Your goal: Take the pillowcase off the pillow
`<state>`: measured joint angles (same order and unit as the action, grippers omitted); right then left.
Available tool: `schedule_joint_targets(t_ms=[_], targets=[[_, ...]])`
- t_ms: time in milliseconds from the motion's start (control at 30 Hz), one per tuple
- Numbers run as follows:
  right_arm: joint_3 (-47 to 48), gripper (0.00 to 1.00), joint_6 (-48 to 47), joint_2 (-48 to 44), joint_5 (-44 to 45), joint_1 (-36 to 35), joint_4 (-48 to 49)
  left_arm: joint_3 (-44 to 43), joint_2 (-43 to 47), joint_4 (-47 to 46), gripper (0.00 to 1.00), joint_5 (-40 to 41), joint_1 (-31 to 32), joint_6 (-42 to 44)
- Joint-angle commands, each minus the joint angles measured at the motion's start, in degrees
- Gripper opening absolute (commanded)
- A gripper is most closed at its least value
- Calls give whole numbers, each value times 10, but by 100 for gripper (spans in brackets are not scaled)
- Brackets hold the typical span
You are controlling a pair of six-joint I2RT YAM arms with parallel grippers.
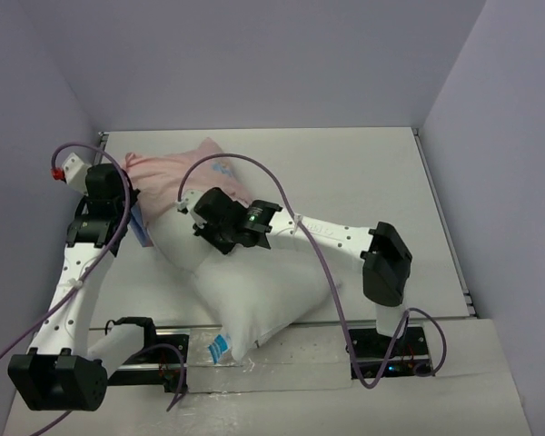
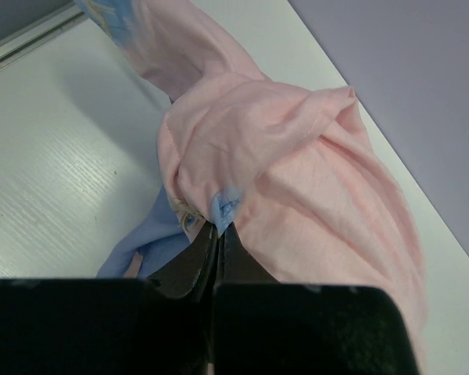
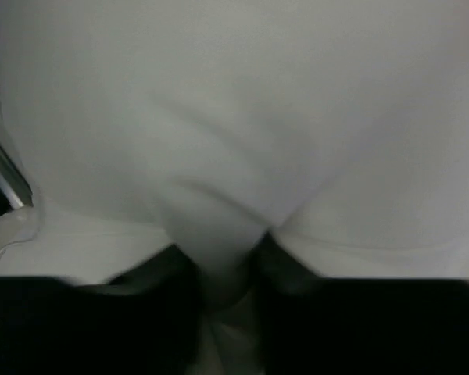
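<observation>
In the overhead view, at the left of the frame, the left gripper is mostly hiding behind its own black wrist, so only the wrist view is showing how it stands: its two dark fingers are pressing together, pinching a bunched edge of the pillowcase. The lower part of that view is being blocked by the black gripper body. The thin, soft cloth is lying in loose crumpled folds. Its pale pink side is facing up, and a strip of the blue side with part of a printed face is peeking out just beside the fingertips. Overhead, the pink heap is sitting at the upper left of the white table, against the far end of the pillow, and how much of the pillow it is covering is hard to tell. Toward the middle, the right gripper is reaching leftward onto the pillow's upper part, its tips sinking out of sight in the fabric. Its own camera view is blurred and nearly filled with smooth white cloth, but it is showing a puckered fold of the pillow being squeezed between the two dark fingers. The pillow is plump, plain white and rectangular, lying diagonally from the centre toward the bottom edge. A small blue-and-white patch at its near corner is too small to identify.
</observation>
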<state>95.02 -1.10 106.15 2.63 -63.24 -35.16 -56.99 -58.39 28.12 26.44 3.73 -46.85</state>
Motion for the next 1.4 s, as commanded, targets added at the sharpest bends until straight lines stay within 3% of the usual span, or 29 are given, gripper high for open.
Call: schedule_joint_targets(t_ms=[0,100,167,300,467,533,633,833,1000,1133,1233,1267,1367], targets=[[16,0,10,22,101,3,-12,-6,30,-45,0,18,7,7],[-14,0,-13,-68,222,3,45,-6,21,-53,0,48,7,-3],[-44,0,-77,-143,332,10,141,-6,-5,-61,0,97,6,-15],[-70,0,-148,-341,374,63,213,-13,-58,-71,0,111,-29,-24],[-79,0,-316,-461,432,109,317,-24,-117,-93,0,89,-122,-17],[-62,0,-336,-485,426,141,309,-39,-158,-77,0,96,-146,-18],[-33,0,-333,-509,344,192,288,-72,-218,-69,0,92,-166,-30],[32,0,-333,-492,304,242,252,-125,-291,-65,0,57,-177,-25],[39,0,-304,-450,304,284,249,-117,-290,-69,0,52,-178,-25],[42,0,-229,-424,239,334,246,-112,-271,-66,0,35,-176,-11],[-46,0,-149,-415,168,337,250,-90,-241,-60,0,2,-174,-19],[-79,0,-126,-414,162,337,262,-88,-233,-57,23,-17,-174,-17],[-223,0,-38,-408,126,331,335,-94,-191,-17,75,-14,-146,-5]])
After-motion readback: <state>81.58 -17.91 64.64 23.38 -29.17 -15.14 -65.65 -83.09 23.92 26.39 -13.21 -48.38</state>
